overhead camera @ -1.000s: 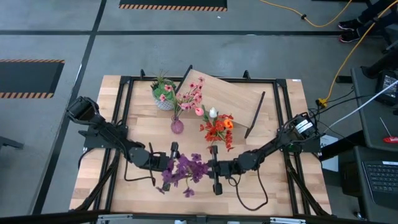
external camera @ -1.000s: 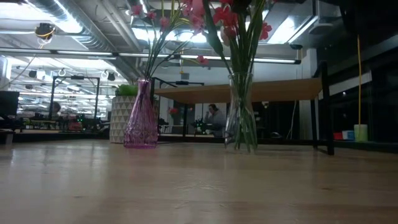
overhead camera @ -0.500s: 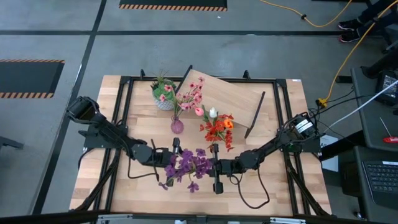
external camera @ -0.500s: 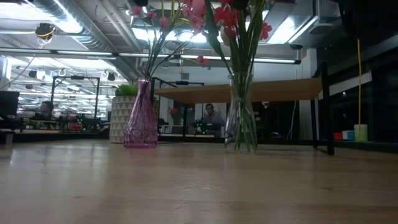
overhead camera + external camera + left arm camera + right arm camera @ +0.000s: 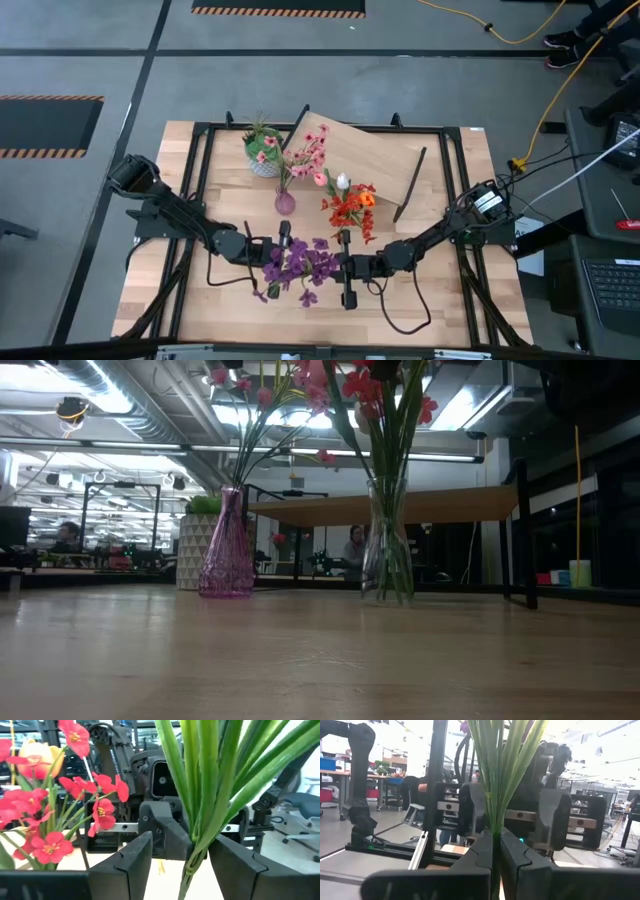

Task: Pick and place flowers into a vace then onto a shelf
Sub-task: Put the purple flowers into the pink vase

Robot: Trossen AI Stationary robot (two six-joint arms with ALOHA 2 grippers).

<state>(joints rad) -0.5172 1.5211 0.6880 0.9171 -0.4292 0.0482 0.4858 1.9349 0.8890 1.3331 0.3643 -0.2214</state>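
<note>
Even overhead light on the desk (image 5: 440, 300) from above with soft faint shadows, low view dim and warm with bright ceiling lights (image 5: 240, 405) glaring behind, near desk surface blurred, wrist views backlit and washed out, close green stems (image 5: 210, 790) soft, backgrounds hazy

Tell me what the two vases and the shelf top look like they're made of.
Pink vase: likely tinted glass, glossy and translucent with a faceted pattern; could be plastic.
Clear vase: glass or clear plastic, since the green stems show straight through it.
Shelf: light wood board, matte, with thin black legs that look like metal.
</note>
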